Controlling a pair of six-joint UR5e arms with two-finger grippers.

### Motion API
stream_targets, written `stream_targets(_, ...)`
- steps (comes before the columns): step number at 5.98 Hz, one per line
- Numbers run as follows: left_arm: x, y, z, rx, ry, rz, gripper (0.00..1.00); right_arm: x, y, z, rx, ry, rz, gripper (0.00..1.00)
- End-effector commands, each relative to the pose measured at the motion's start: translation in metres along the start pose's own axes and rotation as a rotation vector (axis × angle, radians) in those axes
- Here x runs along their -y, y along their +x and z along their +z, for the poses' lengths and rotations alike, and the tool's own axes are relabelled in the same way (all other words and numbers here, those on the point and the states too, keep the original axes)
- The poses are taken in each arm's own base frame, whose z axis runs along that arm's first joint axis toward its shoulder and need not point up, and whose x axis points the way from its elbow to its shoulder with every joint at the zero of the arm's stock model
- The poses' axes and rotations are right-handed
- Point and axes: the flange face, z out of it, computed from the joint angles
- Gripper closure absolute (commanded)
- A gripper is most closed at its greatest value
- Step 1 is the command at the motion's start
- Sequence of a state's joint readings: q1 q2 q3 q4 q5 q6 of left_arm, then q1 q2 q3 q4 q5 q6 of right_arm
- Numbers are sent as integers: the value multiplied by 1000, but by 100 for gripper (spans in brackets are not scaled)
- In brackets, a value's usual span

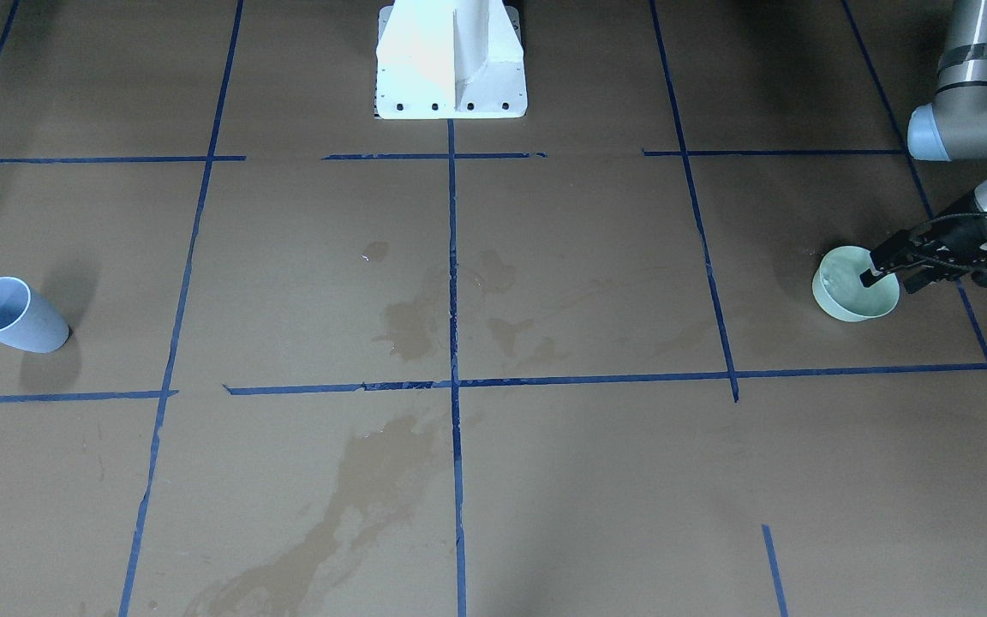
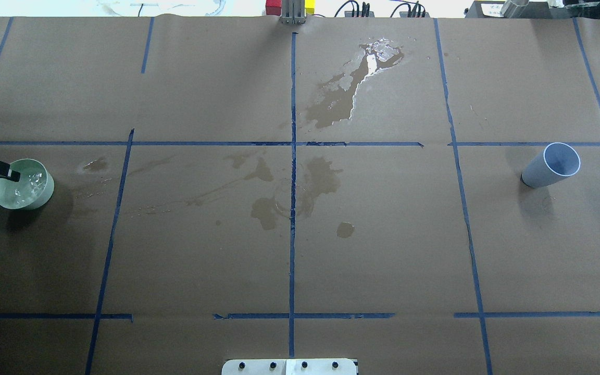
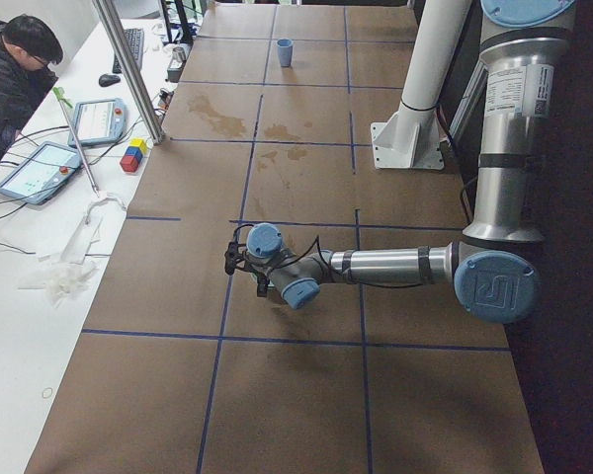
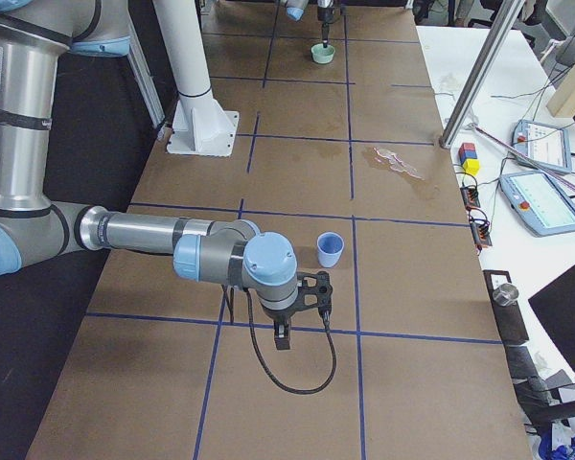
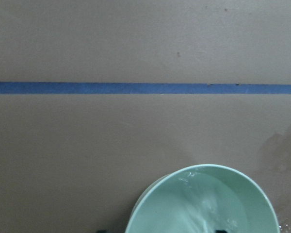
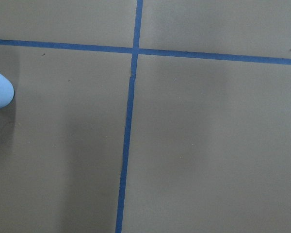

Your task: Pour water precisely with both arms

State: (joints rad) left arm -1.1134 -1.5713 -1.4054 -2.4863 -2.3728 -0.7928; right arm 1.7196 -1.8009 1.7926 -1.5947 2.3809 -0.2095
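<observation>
A pale green cup [image 1: 845, 300] with water in it stands on the brown paper at the robot's far left; it also shows in the overhead view [image 2: 29, 195] and the left wrist view [image 5: 203, 204]. My left gripper [image 1: 870, 267] is at its rim, jaws apart, one fingertip inside the cup and one outside. A pale blue cup [image 1: 14, 315] stands at the robot's far right, also seen from overhead [image 2: 550, 166]. My right gripper [image 4: 283, 335] hangs well above the paper beside the blue cup [image 4: 330, 250], apart from it; it is open.
Wet stains [image 2: 289, 192] darken the paper in the middle and a puddle [image 2: 362, 78] lies on the far side. The white pedestal [image 1: 451, 60] stands at the robot's edge. An operator [image 3: 15, 69], tablets and a metal pole [image 3: 128, 69] are beyond the far edge.
</observation>
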Motion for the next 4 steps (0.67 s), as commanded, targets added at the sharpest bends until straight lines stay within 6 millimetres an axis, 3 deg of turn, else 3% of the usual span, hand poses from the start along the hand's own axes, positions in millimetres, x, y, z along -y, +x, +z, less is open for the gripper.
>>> stream_targets(1, 7, -9, -21, -12, 10, 28, 0, 3, -2, -2, -4, 24, -20, 0)
stream_targets(2, 20, -25, -45, 38, 7, 76, 0, 3, -2, -2, -4, 25, -21, 0)
stream_targets(4, 40, -38, -119, 146, -39, 152, 0, 3, -2, -2, -4, 25, -21, 0)
